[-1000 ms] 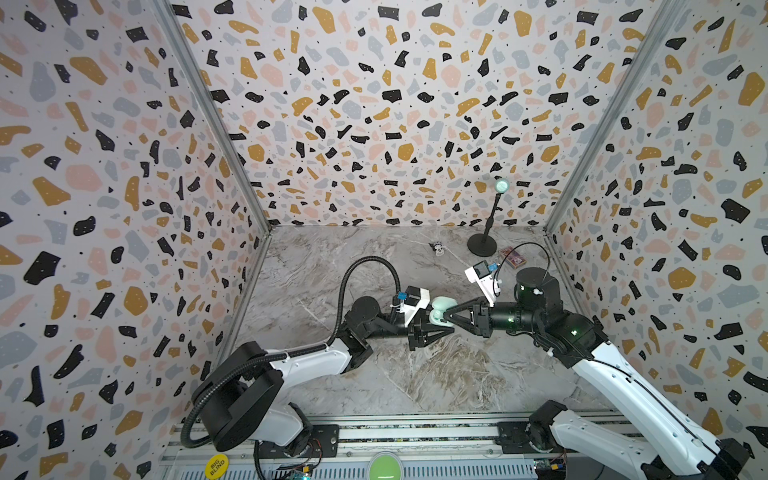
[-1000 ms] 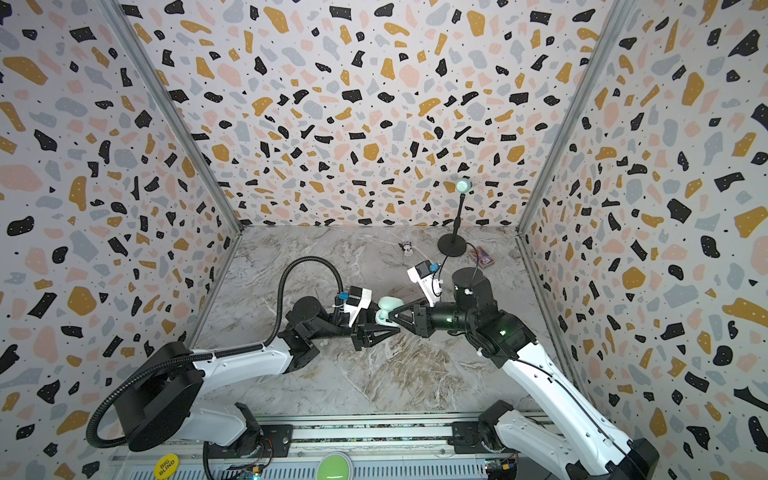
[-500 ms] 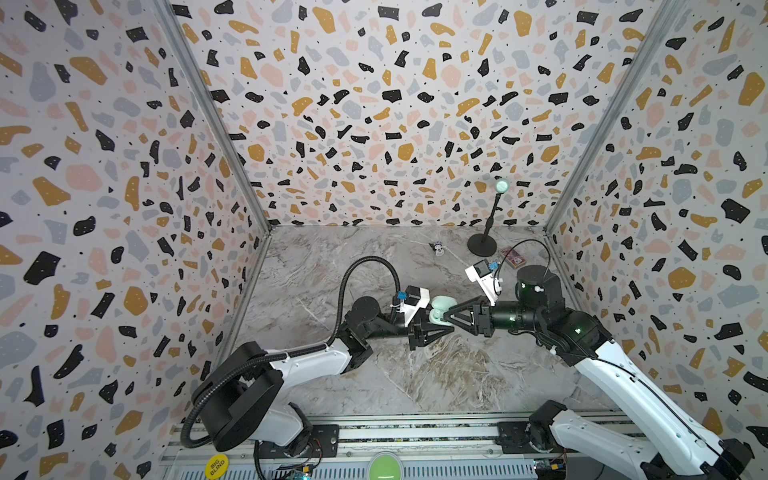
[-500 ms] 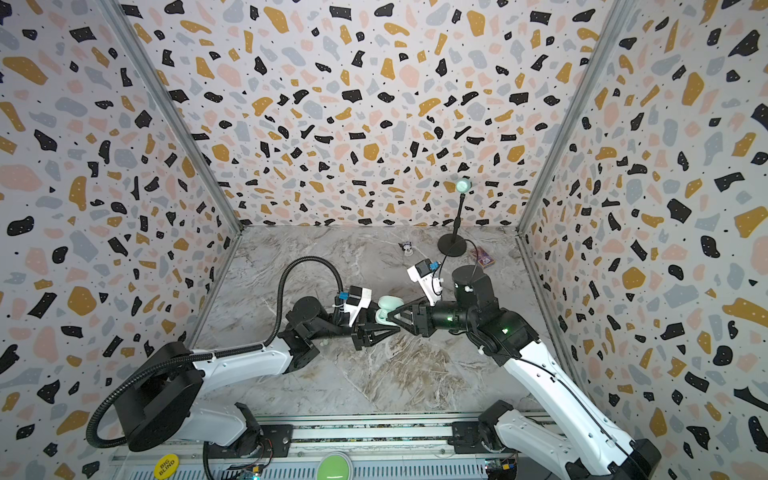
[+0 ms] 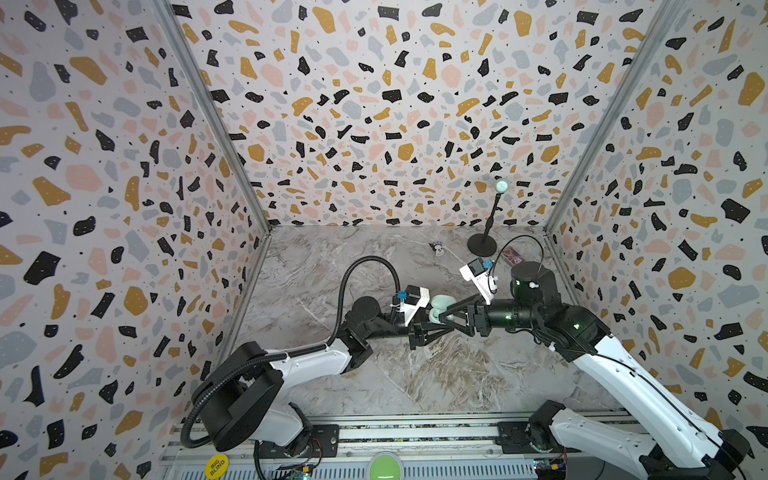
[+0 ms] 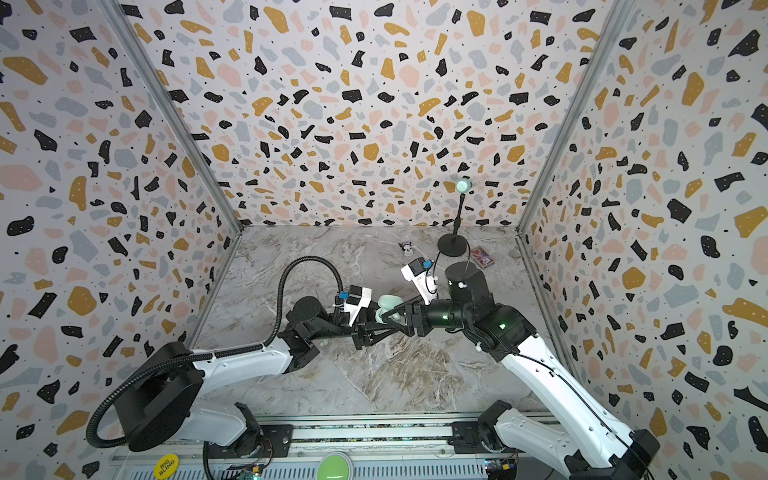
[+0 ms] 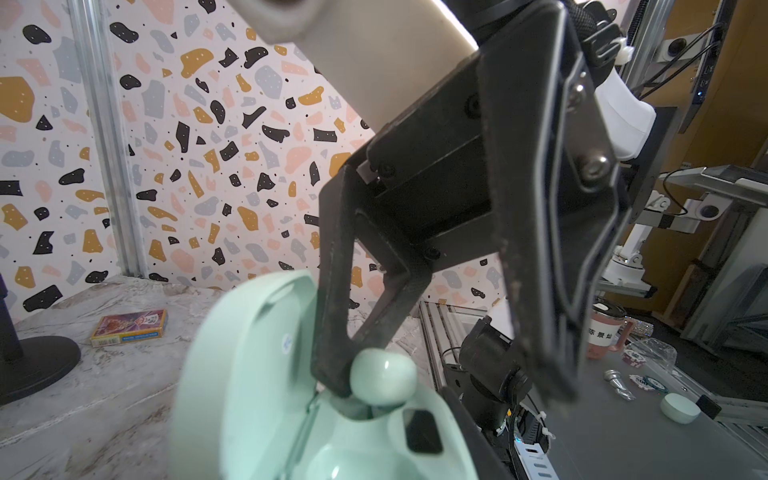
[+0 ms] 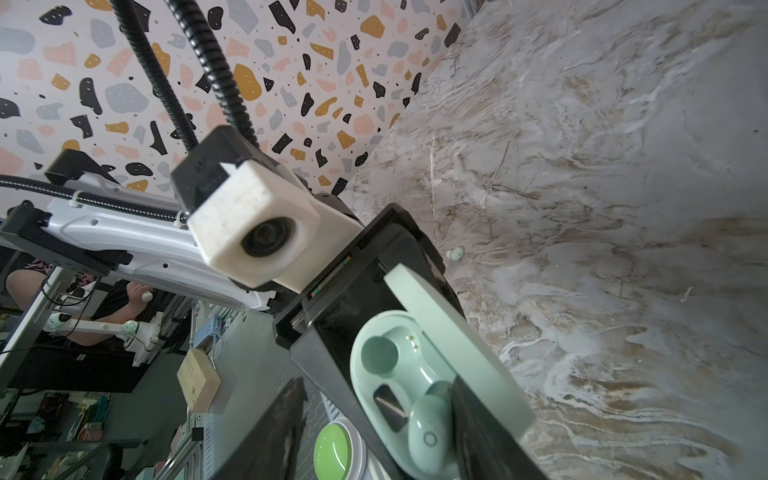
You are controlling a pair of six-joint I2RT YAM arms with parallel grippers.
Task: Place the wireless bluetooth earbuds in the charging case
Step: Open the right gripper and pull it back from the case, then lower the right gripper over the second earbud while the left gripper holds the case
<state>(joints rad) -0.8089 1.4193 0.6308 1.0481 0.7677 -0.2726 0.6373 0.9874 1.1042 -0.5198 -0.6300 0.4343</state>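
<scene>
Looking down in both top views, my two arms meet nose to nose above the middle of the grey marble-patterned tabletop [image 5: 374, 386]. My left gripper [image 5: 430, 323] is pressed together on a mint-green plastic clamshell charging case [image 5: 439, 303], lid raised, and my right gripper [image 5: 443, 316] pokes into its mouth. In the left wrist view, my right gripper's jaws stand spread, pinching nothing: one finger leans on a small rounded mint-green plastic earbud [image 7: 382, 376] that appears to sit high in its socket, the other finger well apart. In the right wrist view, that bud lies in one socket, the other round socket [image 8: 379, 355] is bare, and a second whitish earbud [image 8: 455, 254] lies loose on the marble beyond the case. My worry is that pulling back while the finger touches could drag the bud out or knock the lid onto it. Open marble surrounds the case and the terrazzo walls [image 5: 124, 208] stand well apart. Only a black round-footed stand [image 5: 482, 246] and a small card pack [image 5: 513, 254] sit near the far right corner.
</scene>
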